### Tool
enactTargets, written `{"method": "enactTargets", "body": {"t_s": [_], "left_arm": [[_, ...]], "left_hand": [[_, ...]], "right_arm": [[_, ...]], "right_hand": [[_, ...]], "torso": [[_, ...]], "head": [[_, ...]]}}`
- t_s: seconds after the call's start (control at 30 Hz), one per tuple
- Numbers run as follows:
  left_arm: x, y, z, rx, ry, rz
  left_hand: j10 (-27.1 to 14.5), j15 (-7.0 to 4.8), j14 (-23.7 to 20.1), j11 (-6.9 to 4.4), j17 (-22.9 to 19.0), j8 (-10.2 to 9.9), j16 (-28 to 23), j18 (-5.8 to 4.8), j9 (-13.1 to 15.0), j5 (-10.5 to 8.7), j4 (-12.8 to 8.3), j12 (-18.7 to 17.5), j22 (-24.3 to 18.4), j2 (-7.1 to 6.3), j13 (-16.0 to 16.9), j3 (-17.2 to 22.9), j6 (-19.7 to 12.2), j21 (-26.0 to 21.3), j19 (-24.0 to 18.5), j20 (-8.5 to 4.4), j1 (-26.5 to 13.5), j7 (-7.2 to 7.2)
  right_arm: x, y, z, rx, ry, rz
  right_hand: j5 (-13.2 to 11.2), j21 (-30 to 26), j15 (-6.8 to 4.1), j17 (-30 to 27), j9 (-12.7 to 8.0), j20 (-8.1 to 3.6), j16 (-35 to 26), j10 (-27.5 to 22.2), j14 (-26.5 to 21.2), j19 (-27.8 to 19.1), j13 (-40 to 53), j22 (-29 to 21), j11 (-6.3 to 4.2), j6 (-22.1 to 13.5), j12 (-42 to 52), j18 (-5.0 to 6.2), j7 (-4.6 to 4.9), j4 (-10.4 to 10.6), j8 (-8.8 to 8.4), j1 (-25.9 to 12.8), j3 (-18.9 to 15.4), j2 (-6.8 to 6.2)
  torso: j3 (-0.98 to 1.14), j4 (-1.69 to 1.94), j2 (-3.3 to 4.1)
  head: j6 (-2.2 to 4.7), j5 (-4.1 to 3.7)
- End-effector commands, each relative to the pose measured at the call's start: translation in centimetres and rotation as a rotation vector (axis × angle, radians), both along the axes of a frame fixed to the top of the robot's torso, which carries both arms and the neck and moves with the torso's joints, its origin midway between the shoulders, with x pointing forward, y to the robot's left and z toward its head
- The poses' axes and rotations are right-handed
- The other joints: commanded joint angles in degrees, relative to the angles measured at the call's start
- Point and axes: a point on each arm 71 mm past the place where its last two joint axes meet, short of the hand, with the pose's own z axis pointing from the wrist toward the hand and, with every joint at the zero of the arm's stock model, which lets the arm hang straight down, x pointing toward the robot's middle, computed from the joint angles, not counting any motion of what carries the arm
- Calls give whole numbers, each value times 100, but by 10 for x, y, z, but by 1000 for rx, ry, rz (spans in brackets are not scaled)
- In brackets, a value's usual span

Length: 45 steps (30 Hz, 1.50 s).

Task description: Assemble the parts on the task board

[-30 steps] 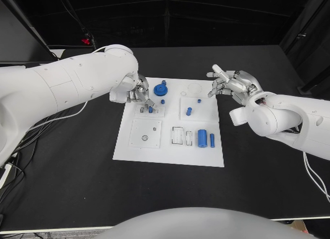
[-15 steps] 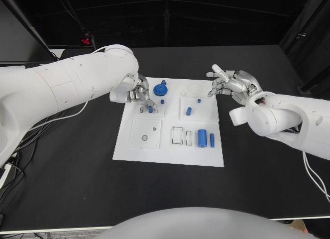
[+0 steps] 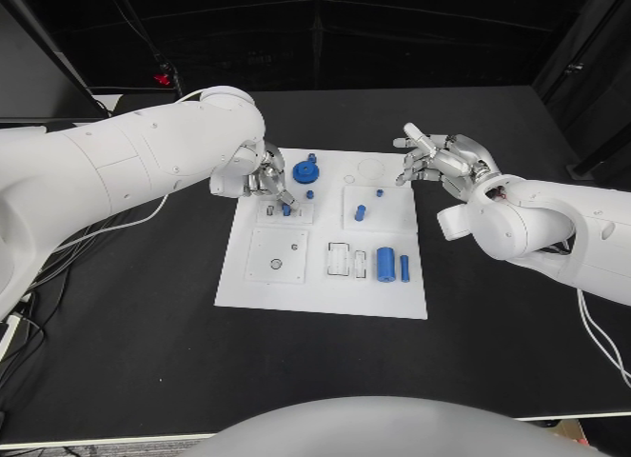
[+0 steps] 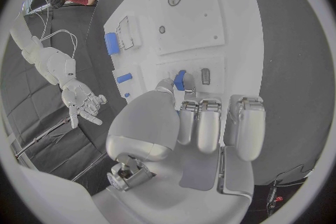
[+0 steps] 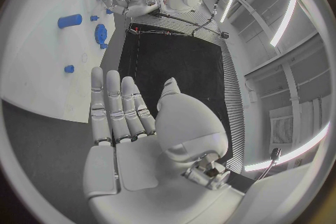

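Fingers [image 4: 184, 85] of left hand [image 3: 265, 171] pinched round a small blue peg [image 4: 180, 79], tip pointing down at the small far-left block of the task board [image 3: 324, 286]; peg's long axis roughly upright, socket directly beneath, so next move looks like a straight push down. Right hand [image 3: 439, 160] hovering off the board's far right corner, fingers [image 5: 115, 103] straight and apart, holding nothing. Blue gear [image 3: 305, 171] just beside left hand on the far edge; large blue cylinder [image 3: 385, 264] and thin blue pin [image 3: 404, 268] lying flat near the board's near right, long axes running toward the robot. Left hand clearly nearer the socket. Board mid worktop [image 3: 150, 314].
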Motion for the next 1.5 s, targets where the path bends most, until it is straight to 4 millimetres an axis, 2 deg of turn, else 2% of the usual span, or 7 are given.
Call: {"method": "enactTargets", "body": {"t_s": [0.03,0.2,0.37,0.5,1.0,1.4,1.5], "left_arm": [[0,0,1,0,-6,0],[0,0,1,-6,-6,-2],[1,1,1,-18,-13,-1],[1,1,2,-31,-22,-1],[2,4,4,-121,-65,3],[-5,20,3,-181,-69,46],[-6,23,3,-193,-76,55]], "left_hand": [[619,-37,602,-46,1510,-13,5,-37,5,188,-7,-15,1510,395,1475,147,-16,18,598,-29,682,-22],[619,-28,602,-21,1510,-13,5,-37,30,543,-13,-15,1510,150,1475,612,-41,18,598,-17,1065,11],[619,-13,602,0,1510,1,5,-37,55,673,-16,-15,1510,-45,1475,930,-37,18,598,6,1207,32],[619,-4,602,10,1510,7,5,-37,65,703,-11,-15,1510,-112,1475,1071,-35,18,598,16,1220,43],[619,11,602,27,1510,38,5,-37,95,746,-11,-15,1510,-266,1475,1499,12,18,598,48,1217,60],[619,12,602,30,1510,51,5,-37,103,747,0,-15,1510,-305,1475,1562,35,18,598,55,1192,63],[619,13,602,30,1510,57,5,-37,106,757,4,-15,1510,-320,1475,1580,46,18,598,57,1176,64]], "right_arm": [[0,1,1,4,-6,6],[0,0,1,4,-5,5],[0,-1,1,2,-4,2],[0,-1,1,1,-3,0],[0,-2,0,0,0,-3],[1,-4,0,-2,0,-8],[1,-5,0,-3,-1,-8]], "right_hand": [[35,-26,8,-6,-2,25,31,-36,-37,5,-7,-6,-5,-27,21,54,87,0,28,23,-2,32],[39,-27,8,-13,-2,25,36,-37,-39,6,-13,-7,-5,-29,25,54,88,0,34,27,-1,34],[41,-27,8,-17,-2,25,39,-37,-40,6,-18,-8,-5,-30,27,54,89,1,39,30,-1,35],[41,-27,8,-17,-2,25,39,-37,-40,6,-18,-8,-5,-30,27,54,89,1,39,30,-1,35],[41,-28,9,-22,-2,26,42,-38,-42,6,-22,-9,-5,-31,30,54,91,1,43,33,0,38],[41,-28,9,-22,-2,26,42,-38,-42,6,-22,-9,-5,-31,30,54,91,1,43,33,0,38],[41,-28,9,-22,-2,26,42,-38,-42,6,-22,-9,-5,-31,30,54,91,1,43,33,0,38]], "torso": [[1,5,-1],[-1,-1,0],[-1,4,1],[0,4,2],[-1,6,-1],[7,23,-4],[2,8,-1]], "head": [[-3,-6],[-8,-14],[-22,-23],[-25,-23],[-44,-30],[-49,-24],[-45,0]]}}
